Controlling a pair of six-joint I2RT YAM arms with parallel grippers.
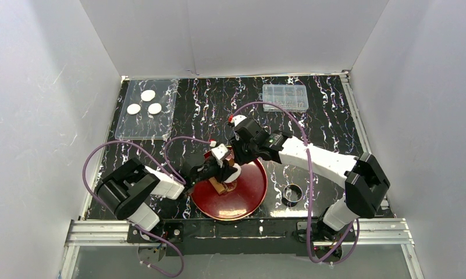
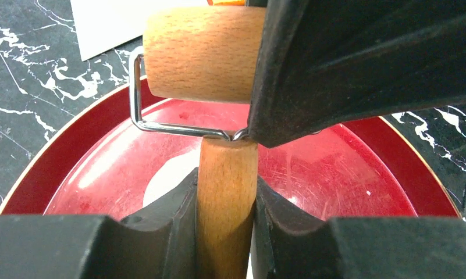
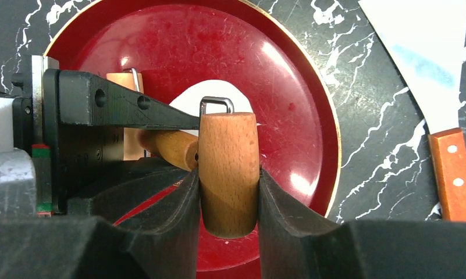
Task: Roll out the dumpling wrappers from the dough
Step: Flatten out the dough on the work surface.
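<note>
A small wooden roller hangs over the red plate (image 1: 251, 197). My left gripper (image 2: 226, 195) is shut on its handle (image 2: 226, 174), and my right gripper (image 3: 228, 183) is shut on its drum (image 3: 228, 145). A wire bracket (image 2: 160, 127) joins drum and handle. The dough (image 3: 187, 103) lies flat and white on the plate under the roller, mostly hidden by it and the fingers. Three dumpling wrappers (image 1: 148, 95) rest on a clear tray (image 1: 146, 128) at the back left, far from both grippers.
A clear plastic box (image 1: 285, 97) stands at the back right. A metal ring cutter (image 1: 292, 192) lies right of the plate. A scraper with a wooden handle (image 3: 454, 174) and a white blade lies on the black marbled table beside the plate.
</note>
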